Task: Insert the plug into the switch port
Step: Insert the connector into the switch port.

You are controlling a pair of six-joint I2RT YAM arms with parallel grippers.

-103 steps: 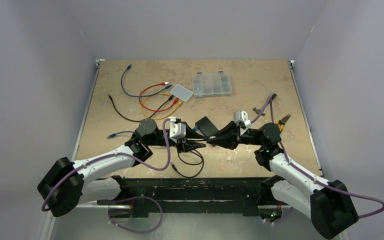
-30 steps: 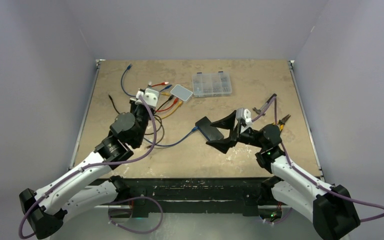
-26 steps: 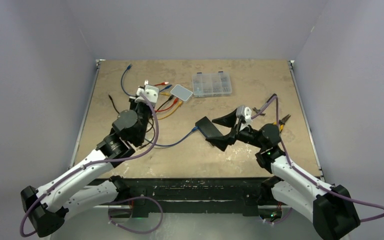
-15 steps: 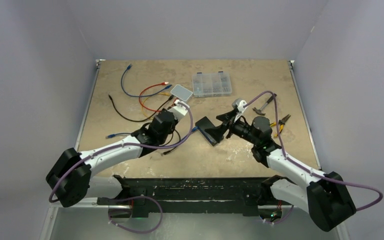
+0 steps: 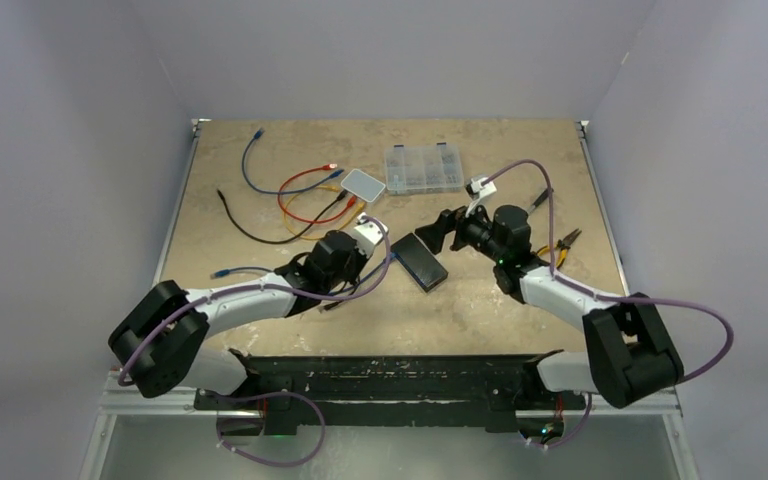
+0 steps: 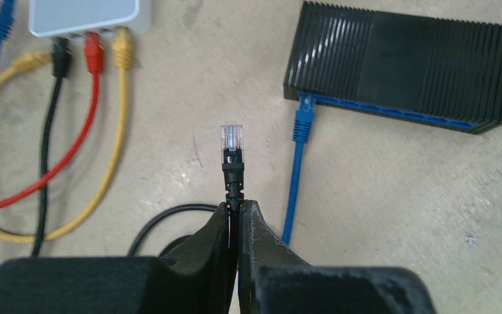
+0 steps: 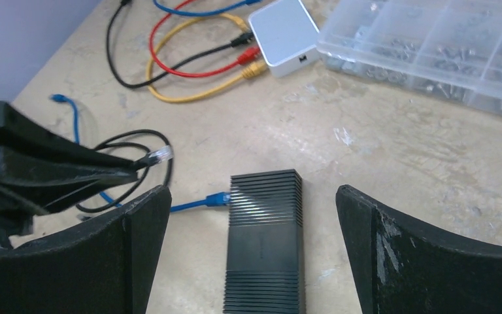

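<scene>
My left gripper [image 6: 237, 204] is clamped on the black cable [image 6: 234, 180] just behind its plug [image 6: 231, 139], which hangs left of the switch [image 6: 405, 65] and is not yet inserted, while my right gripper [image 7: 253, 196] spreads wide astride the switch, gripping nothing.

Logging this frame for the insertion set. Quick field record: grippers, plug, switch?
left gripper: shut on black cable, just behind the plug
plug: clear connector, held in the air, short of the black switch, not inserted
black switch: lying flat, blue cable already in an end port
right gripper: open wide, switch in view between its jaws, no contact
</scene>
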